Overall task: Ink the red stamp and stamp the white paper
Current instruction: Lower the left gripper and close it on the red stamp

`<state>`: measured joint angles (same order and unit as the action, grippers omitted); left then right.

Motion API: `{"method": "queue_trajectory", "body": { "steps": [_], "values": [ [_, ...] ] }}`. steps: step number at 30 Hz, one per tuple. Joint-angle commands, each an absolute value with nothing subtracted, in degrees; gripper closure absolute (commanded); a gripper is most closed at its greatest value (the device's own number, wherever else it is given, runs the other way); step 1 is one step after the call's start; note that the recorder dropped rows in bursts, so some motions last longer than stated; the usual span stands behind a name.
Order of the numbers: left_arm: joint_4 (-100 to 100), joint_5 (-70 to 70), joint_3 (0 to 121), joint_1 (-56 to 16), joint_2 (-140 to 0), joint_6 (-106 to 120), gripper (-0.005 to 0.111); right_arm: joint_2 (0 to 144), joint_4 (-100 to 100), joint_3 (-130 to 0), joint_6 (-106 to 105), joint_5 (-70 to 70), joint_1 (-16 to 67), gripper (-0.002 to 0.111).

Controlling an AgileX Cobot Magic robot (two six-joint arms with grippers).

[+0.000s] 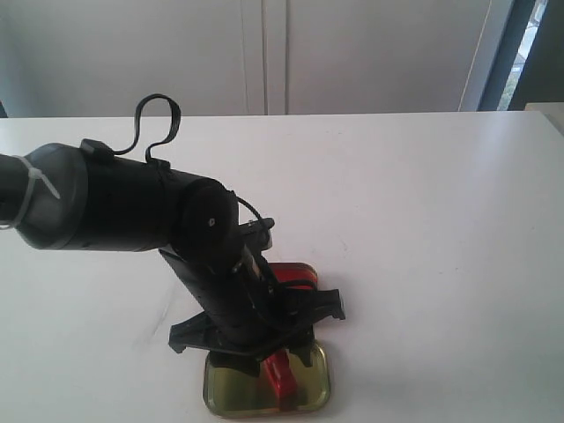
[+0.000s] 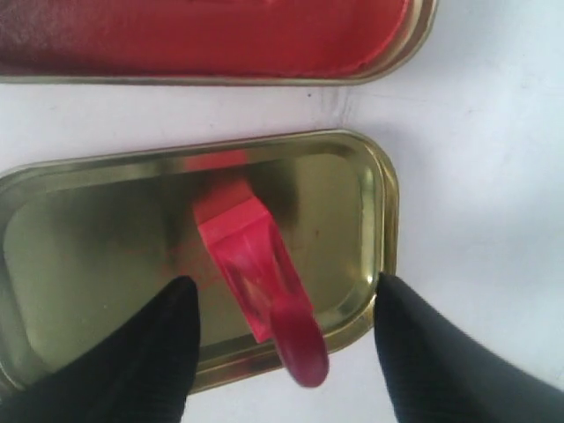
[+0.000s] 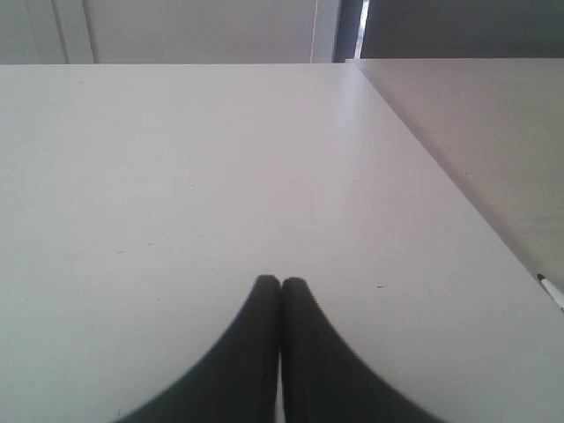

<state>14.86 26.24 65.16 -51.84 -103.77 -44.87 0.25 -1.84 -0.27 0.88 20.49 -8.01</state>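
Note:
The red stamp [image 2: 251, 256] lies tilted in an empty gold tin [image 2: 106, 229], its block base on the tin's floor and its knob handle leaning out over the rim. My left gripper [image 2: 286, 282] is open, one finger on each side of the knob, touching nothing. In the exterior view the stamp [image 1: 282, 374] shows just below the left arm [image 1: 211, 264], in the gold tin [image 1: 225, 392]. The red tin with the ink pad [image 2: 203, 35] sits right beside it. My right gripper [image 3: 281, 282] is shut on nothing over bare table. The white paper is out of view.
The red ink tin [image 1: 295, 275] is partly hidden behind the left arm. The white table [image 1: 423, 220] stretches to the right and back. In the right wrist view a second table [image 3: 476, 115] adjoins, with a small dark-tipped object [image 3: 548, 289] at the frame's edge.

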Motion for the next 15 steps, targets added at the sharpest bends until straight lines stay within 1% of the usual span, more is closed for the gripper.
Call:
{"method": "queue_trajectory", "body": {
  "steps": [1,15],
  "values": [
    [15.96,26.77,65.41,-52.09,-105.06,-45.25,0.045,0.0,-1.93,0.0,1.21,19.65,-7.78,0.108],
    [16.38,25.68,65.41,-52.09,-105.33,-45.25,0.045,0.0,-2.06,0.0,1.21,19.65,-7.78,0.108]
  ]
}}
